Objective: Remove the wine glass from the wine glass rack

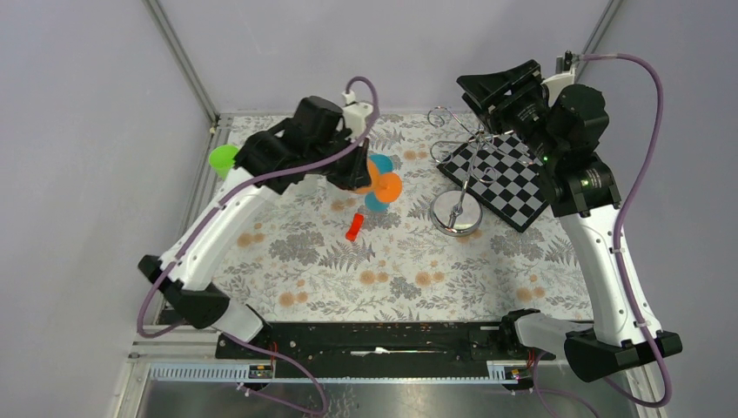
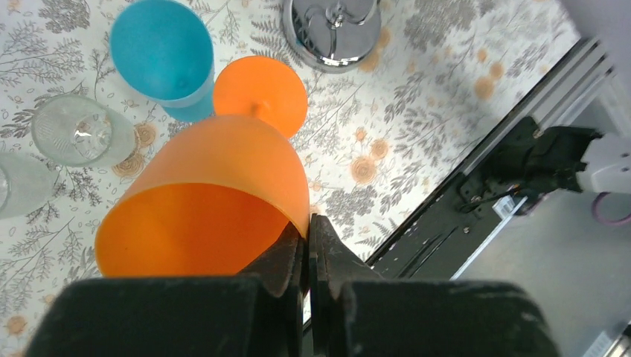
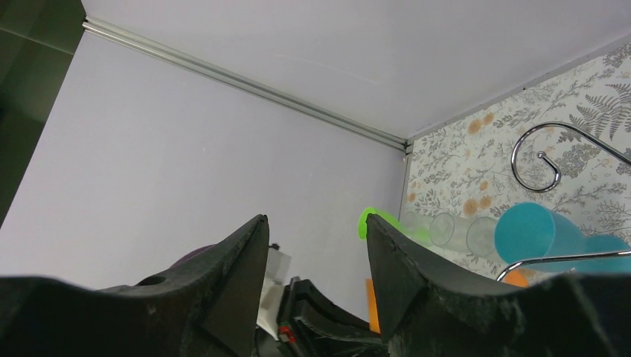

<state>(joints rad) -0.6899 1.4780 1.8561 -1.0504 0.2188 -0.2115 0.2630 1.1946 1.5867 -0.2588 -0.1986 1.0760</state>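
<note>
Soft, even light falls from overhead, bright in every view, and shadows are faint. Ahead of the left gripper (image 2: 306, 230), the wine glass rack (image 2: 332, 30) flares with glare off its polished base. The orange wine glass (image 2: 216, 193) pinched at the fingertips glows translucent. The right gripper (image 3: 315, 223) looks soft close to its lens (and dark too).

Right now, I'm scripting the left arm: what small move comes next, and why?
Probably ease the orange wine glass down onto the tablecloth: the left gripper is shut on its rim, and it is clear of the wine glass rack.
</note>
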